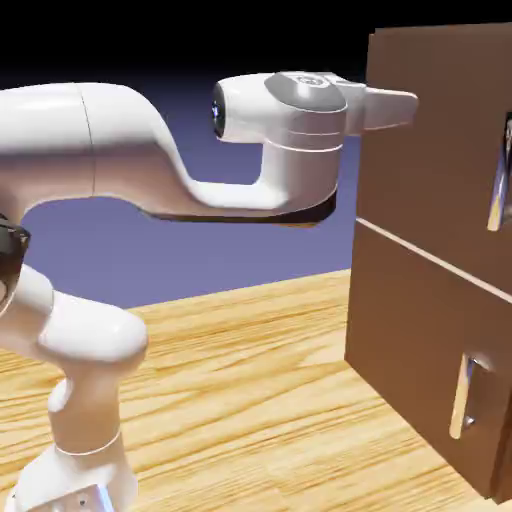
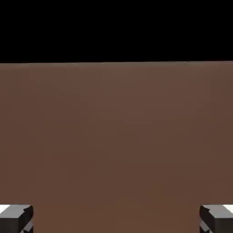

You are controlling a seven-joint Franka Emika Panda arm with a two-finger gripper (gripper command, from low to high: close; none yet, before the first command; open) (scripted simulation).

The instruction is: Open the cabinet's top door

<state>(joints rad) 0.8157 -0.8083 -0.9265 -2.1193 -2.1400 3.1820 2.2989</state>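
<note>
Right at the lens in the hand view, two grey fingertips [image 2: 16,217] sit at the far corners of the bottom edge, spread wide with nothing between them: the gripper [image 2: 116,218] is released and empty. Beyond them, plain brown wood fills the view up to a straight top edge, with black above. No handle shows there.

In the exterior view the gripper [image 1: 395,100] points level at the cabinet [image 1: 400,300], up near its top corner on the side facing the arm. The top door [image 1: 440,150] is the upper panel, shut, above the pale seam [image 1: 430,260]. Its silver bar handle [image 1: 498,185] stands upright, well off to the right of the hand and lower. My read: the hand must travel across the door's face and down, jaws straddling that vertical bar.
</note>
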